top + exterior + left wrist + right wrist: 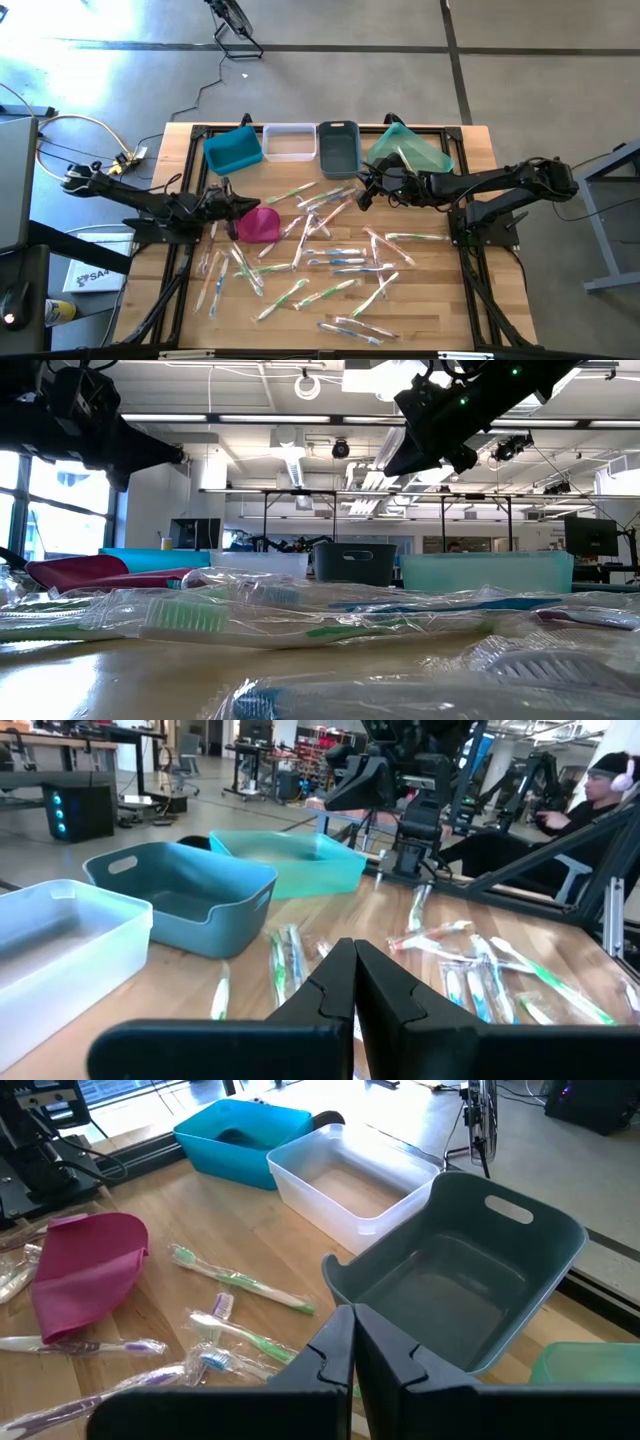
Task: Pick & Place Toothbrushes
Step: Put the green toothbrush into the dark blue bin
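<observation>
the toothbrushes (320,262) are strewn, many overlapping, across the worktop (440,300); one is binned. both the left gripper (222,193) and right gripper (362,192) are closed and empty. from such a tangle, two could be lifted together, or neighbours knocked aside.

Four bins are lined along the 12 o'clock edge of the wooden bench (420,300): a blue bin (233,149), a clear bin (289,142), a grey bin (338,147) and a teal bin (410,150). A magenta pouch (257,224) is seen toward 9 o'clock of centre. A seated person (590,795) is visible beyond the bench.
</observation>
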`<state>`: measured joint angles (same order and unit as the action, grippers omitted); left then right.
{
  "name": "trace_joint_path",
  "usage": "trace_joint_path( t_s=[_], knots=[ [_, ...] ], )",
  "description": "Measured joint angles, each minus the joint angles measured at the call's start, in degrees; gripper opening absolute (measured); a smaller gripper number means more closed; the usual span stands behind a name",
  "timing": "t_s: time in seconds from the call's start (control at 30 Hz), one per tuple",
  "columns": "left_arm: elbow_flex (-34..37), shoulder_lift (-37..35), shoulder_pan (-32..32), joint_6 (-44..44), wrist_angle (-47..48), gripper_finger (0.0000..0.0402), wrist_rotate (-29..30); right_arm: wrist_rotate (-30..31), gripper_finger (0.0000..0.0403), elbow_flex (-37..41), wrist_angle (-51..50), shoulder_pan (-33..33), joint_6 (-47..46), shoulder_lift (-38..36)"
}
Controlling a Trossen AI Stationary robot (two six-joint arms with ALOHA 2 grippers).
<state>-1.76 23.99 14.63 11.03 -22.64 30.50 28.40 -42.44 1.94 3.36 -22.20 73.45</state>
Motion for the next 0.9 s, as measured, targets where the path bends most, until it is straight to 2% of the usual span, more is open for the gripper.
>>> trace_joint_path(
  t_s=[0.4,0.9],
  knots=[
    [0.0,3.2,0.0,0.0,-3.4,0.0000,0.0,0.0,0.0003,0.0,0.0,-0.4,5.6,0.0],
    [0.0,3.2,0.0,0.0,-3.4,0.0000,0.0,0.0,0.0003,0.0,0.0,-0.4,6.4,0.0]
  ],
)
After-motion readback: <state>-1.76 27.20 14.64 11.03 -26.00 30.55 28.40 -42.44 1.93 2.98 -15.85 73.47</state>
